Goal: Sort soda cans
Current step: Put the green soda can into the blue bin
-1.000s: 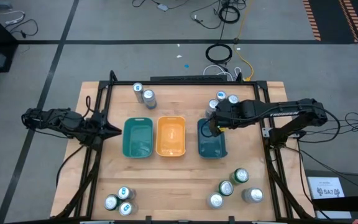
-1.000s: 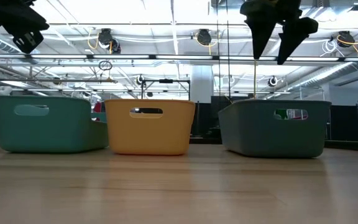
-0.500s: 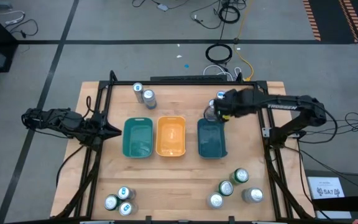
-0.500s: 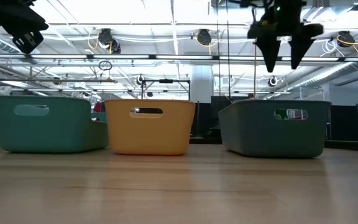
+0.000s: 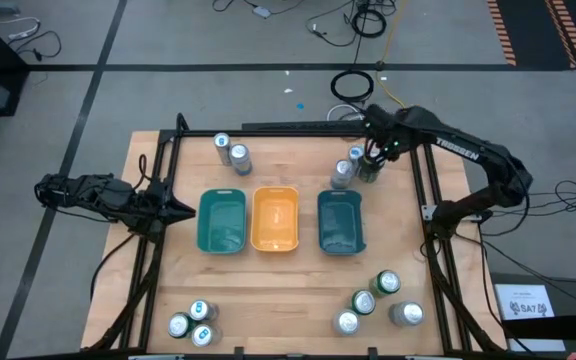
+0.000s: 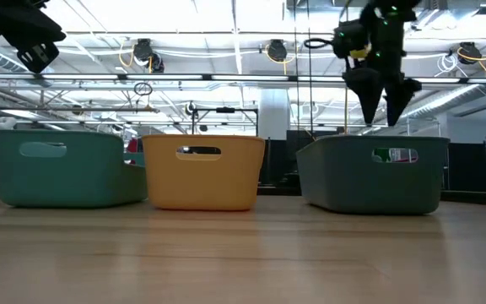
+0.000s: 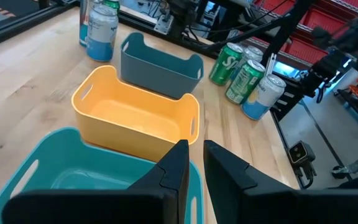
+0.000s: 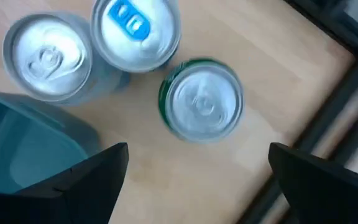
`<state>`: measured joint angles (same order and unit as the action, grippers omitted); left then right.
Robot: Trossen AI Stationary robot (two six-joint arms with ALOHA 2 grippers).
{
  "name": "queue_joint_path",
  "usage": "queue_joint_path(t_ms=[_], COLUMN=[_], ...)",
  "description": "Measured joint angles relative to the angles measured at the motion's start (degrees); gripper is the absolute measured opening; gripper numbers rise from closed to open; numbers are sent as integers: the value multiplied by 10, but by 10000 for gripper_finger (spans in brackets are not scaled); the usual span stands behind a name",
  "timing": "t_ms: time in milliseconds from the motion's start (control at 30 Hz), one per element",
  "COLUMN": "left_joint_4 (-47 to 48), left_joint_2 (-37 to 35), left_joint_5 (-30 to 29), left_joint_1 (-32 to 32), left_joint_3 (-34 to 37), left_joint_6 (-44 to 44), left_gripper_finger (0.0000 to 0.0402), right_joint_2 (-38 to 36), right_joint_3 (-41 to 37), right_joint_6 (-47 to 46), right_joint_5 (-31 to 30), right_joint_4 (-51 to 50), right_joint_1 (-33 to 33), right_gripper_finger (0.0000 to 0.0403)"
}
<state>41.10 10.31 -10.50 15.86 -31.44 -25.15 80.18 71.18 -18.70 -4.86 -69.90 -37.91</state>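
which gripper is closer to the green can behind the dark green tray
Right. The right gripper hangs open directly above the green can at the table's far right. The left gripper, shut, waits beside the teal tray, well across the table.

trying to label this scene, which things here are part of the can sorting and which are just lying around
Part of the job:
- soda cans in clusters on the table
- green can under the open right gripper
- teal tray, yellow tray, dark-green tray

Lying about:
- cable coil on the floor
- idle left gripper
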Motion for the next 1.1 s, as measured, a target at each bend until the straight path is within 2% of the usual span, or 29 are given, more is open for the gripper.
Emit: queue_joint_path(t_ms=[133, 267, 667, 867, 967, 1100], left_joint_4=[0, 0, 2, 2, 2, 2], left_joint_2=[0, 0, 0, 0, 0, 0], left_joint_5=[0, 0, -3, -4, -5, -5], left_joint_1=[0, 0, 0, 0, 0, 0], left_joint_3=[0, 0, 0, 0, 0, 0], left_joint_6=[0, 0, 0, 0, 0, 0], left_gripper_finger=[59, 59, 59, 59, 59, 59], right_joint_2=[-35, -39, 35, 70, 71, 71], right_joint_3=[-40, -43, -43, -43, -43, -43], right_joint_6=[70, 127, 226, 232, 231, 230], right_joint_5=[10, 24, 51, 34, 33, 41], right_joint_4=[61, 70, 75, 87, 88, 84], right_joint_1=[-30, -43, -56, -57, -59, -68], right_gripper_finger=[380, 380, 380, 376, 358, 310])
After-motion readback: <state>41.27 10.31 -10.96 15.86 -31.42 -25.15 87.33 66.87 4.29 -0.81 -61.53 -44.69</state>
